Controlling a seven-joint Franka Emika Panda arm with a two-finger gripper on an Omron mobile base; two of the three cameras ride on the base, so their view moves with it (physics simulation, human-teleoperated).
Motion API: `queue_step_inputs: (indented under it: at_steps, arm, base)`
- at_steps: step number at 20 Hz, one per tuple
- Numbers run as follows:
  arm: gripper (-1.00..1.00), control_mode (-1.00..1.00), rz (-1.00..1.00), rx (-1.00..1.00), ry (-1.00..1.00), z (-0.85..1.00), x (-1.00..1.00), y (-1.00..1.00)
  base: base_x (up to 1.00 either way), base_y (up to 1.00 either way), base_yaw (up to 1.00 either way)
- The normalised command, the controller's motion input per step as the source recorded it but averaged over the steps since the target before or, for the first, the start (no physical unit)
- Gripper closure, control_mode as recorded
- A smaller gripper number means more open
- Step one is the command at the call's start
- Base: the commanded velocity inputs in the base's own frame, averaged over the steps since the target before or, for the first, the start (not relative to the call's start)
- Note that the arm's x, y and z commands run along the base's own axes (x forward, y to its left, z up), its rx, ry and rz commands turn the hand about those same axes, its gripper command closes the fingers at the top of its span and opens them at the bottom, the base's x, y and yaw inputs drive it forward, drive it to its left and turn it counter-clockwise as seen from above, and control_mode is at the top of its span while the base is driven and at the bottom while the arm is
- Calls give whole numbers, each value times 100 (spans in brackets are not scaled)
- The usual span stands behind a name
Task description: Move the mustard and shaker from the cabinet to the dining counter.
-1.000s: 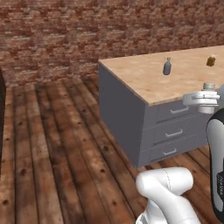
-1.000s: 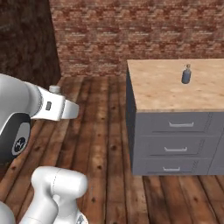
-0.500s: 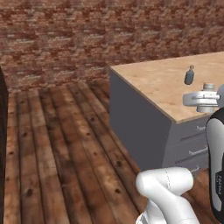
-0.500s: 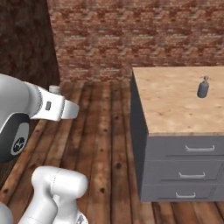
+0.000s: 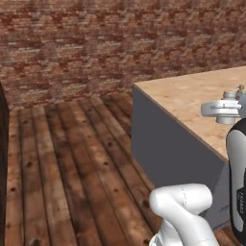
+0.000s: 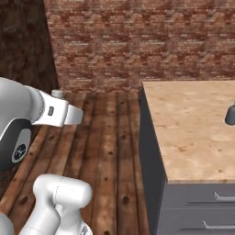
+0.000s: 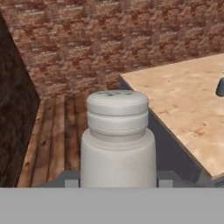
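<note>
Left base view: 1 wood-topped counter [image 5: 192, 103] runs from centre to 3 o'clock over plank floor [image 5: 72, 158], with a brick wall [image 5: 120, 43] at 12 o'clock. A small item [image 5: 239, 90] at 3 o'clock is partly hidden by the arm [image 5: 238, 158] and cannot be identified. Right base view: the counter occupies 3 to 5 o'clock, with 2 drawer handles [image 6: 224, 197] at 5 o'clock. 1 dark grey item [image 6: 230, 114] stands on it at 3 o'clock, cut by the frame edge. Hand view: 1 shaker [image 7: 118, 140] stands upright at centre, clamped in the gripper [image 7: 118, 180], with a fingertip [image 7: 71, 180] at each side of its base. The counter lies at 3 o'clock. Assessment: the shaker is out of the cabinet and in transit, above the floor and short of the counter; setting it down remains. Whether the dark item is the mustard cannot be told, so that half is unconfirmed. Count: 1 shaker, 1 counter, 1 dark item.
</note>
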Motion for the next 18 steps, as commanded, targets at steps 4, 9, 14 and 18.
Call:
queue_step_inputs:
  at_steps: [4, 9, 14, 18]
  arm:
    - [100, 100, 0, 0, 0, 0, 0, 0]
    - [100, 100, 0, 0, 0, 0, 0, 0]
    - [100, 100, 0, 0, 0, 0, 0, 0]
    - [100, 100, 0, 0, 0, 0, 0, 0]
  base:
    - [87, 42, 0]
    - [87, 43, 0]
    - [89, 40, 0]
    - [91, 35, 0]
